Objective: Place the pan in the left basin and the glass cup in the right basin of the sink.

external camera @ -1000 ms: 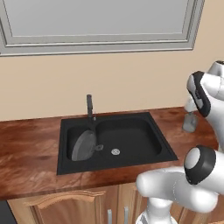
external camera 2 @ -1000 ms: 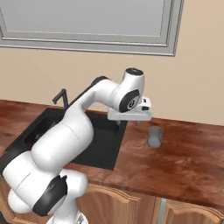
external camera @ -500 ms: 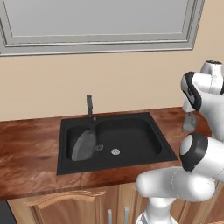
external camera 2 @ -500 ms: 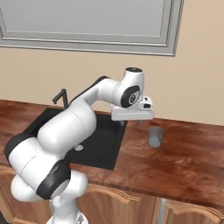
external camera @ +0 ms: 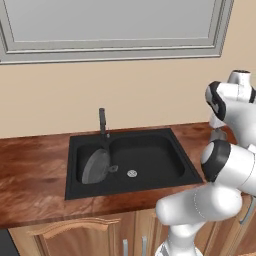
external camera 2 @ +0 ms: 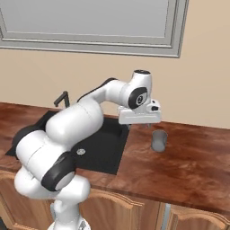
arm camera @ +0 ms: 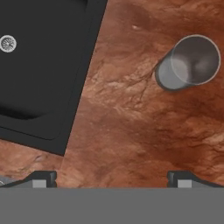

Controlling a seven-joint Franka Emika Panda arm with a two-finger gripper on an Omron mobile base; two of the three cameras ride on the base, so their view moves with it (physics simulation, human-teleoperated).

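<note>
Nearby, bare counter [arm camera: 131, 131] surrounds the glass cup [arm camera: 189, 63].

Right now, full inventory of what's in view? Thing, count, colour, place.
pan: 1, dark grey, leaning in the left basin
glass cup: 1, pale grey translucent, upright on the counter right of the sink
right basin: 1, black, silver drain in its floor
faucet: 1, dark, at the sink's back edge
counter: 1, reddish-brown wood
window: 1, grey frame, on the wall above
cabinet doors: light wood, below the counter
gripper: 1, white, above the counter beside the cup, jaws open and empty
</note>
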